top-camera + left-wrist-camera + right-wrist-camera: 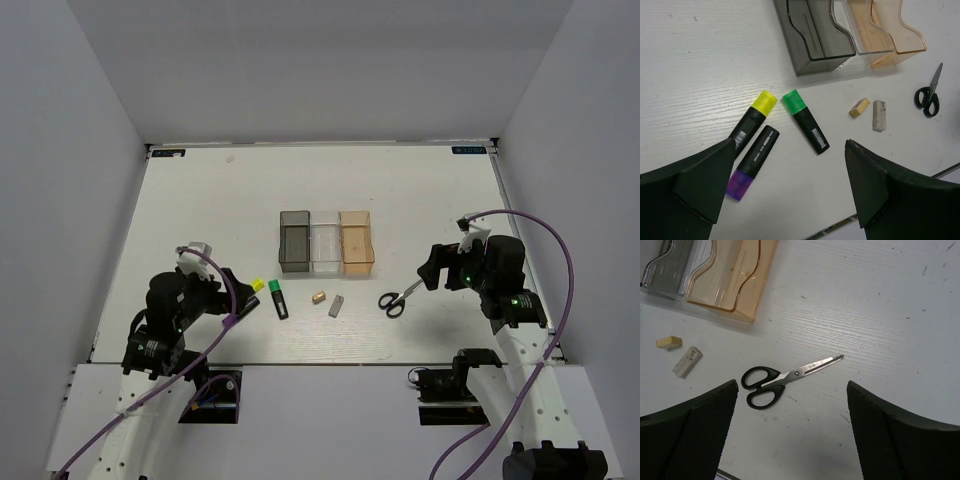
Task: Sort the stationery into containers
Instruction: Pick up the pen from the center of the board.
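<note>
Three bins stand in a row mid-table: dark grey (294,243), clear (325,248) and orange (356,243). In front lie yellow-capped (752,121), purple-capped (752,162) and green-capped (805,120) markers, a tan block (859,107), a grey block (879,115) and black-handled scissors (785,380). My left gripper (790,185) is open and empty, above the table just near of the markers. My right gripper (792,425) is open and empty, hovering just near of the scissors.
The bins also show at the top of the left wrist view, with the grey one (812,35) closest to it. The orange bin (730,275) is up-left of the scissors. White walls enclose the table on three sides.
</note>
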`<action>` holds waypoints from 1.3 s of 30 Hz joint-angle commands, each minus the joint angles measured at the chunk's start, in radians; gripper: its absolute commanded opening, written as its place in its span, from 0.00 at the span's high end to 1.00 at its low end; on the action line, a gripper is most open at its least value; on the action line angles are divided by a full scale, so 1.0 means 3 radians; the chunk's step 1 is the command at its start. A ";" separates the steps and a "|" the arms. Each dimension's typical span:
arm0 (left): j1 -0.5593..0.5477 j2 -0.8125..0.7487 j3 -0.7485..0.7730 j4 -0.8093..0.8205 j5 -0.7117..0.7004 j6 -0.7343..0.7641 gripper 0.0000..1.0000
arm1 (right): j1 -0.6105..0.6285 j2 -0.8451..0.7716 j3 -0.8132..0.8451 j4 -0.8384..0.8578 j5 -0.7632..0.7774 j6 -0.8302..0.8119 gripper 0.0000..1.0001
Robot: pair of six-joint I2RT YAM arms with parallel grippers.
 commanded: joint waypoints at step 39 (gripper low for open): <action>-0.0569 0.3318 0.0937 0.0377 -0.0835 0.1109 0.41 | -0.0003 0.0148 0.0093 -0.0365 -0.0465 -0.0526 0.31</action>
